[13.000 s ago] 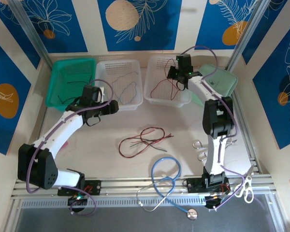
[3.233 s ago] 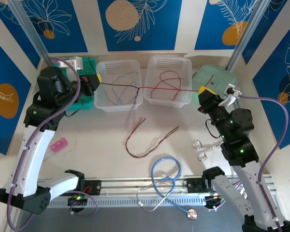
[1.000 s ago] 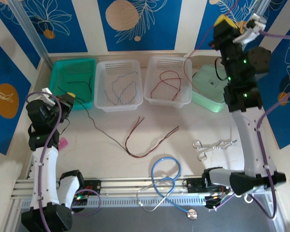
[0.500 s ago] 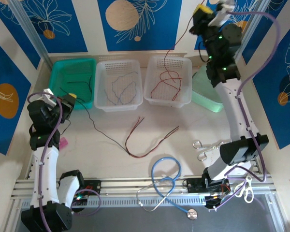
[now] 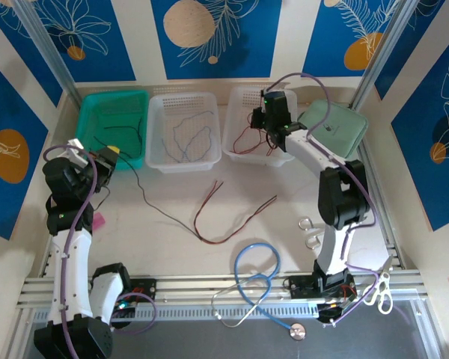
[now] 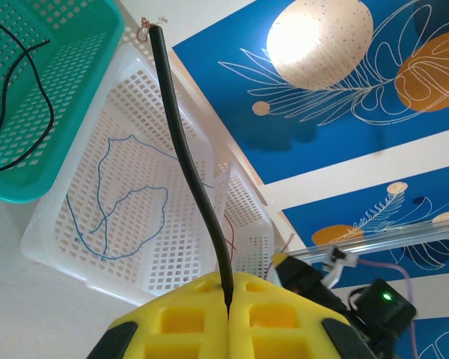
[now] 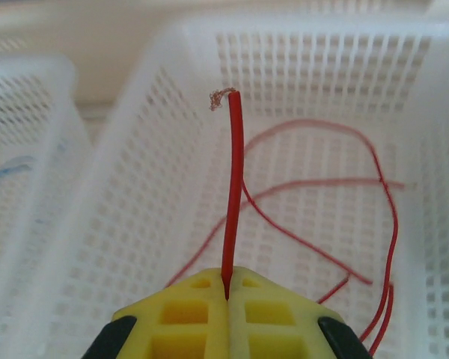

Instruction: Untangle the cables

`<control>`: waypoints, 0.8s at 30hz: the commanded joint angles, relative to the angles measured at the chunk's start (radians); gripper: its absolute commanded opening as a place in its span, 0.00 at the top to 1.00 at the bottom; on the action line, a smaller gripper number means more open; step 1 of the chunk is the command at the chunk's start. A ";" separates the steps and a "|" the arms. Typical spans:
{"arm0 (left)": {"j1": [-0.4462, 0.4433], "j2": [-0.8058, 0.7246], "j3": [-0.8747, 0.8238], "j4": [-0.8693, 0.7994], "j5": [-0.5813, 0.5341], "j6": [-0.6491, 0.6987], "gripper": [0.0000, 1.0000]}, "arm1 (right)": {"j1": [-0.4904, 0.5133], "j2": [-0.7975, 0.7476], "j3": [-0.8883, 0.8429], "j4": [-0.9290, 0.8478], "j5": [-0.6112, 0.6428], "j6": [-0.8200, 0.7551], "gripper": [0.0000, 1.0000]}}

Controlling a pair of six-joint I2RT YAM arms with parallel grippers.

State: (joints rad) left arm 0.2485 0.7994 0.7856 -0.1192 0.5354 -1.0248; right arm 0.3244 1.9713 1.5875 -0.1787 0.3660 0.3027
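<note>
white basket (image 7: 127, 172): gridded plastic | red cable (image 7: 232, 194): smooth | stethoscope head (image 5: 297, 330): shiny metal

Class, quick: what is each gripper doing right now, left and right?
Left gripper: closed, holding the black cable.
Right gripper: closed, holding the red cable.

The surface (image 5: 165, 254) is pale cream, closed in on three sides by cream walls. The back wall (image 5: 138, 45) carries blue panels (image 5: 232, 45) drawn with white leaf outlines and a peach disc (image 5: 188, 22). The left wall (image 5: 4, 258) and right wall (image 5: 434, 254) carry similar panels with orange discs. Aluminium posts (image 5: 45, 51) lean at the back corners. A slotted aluminium rail (image 5: 187, 286) runs along the near edge, with a grey strip (image 5: 172, 340) below it. The light is soft and even, and the shadows are faint.
</note>
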 commanded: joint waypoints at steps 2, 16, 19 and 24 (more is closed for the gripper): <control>0.011 -0.006 0.004 0.018 0.027 -0.018 1.00 | -0.029 0.083 0.154 -0.267 -0.037 0.055 1.00; 0.009 -0.014 0.010 -0.004 0.028 -0.012 1.00 | -0.087 0.334 0.415 -0.515 0.073 0.102 1.00; 0.010 -0.011 0.019 -0.014 0.028 -0.005 1.00 | -0.085 0.322 0.427 -0.489 0.135 0.102 1.00; 0.009 -0.006 0.024 -0.016 0.027 -0.003 1.00 | -0.071 0.291 0.443 -0.429 0.203 0.064 1.00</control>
State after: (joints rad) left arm 0.2485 0.7994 0.7860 -0.1307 0.5430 -1.0393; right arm 0.2417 2.3039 1.9972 -0.6422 0.4988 0.3836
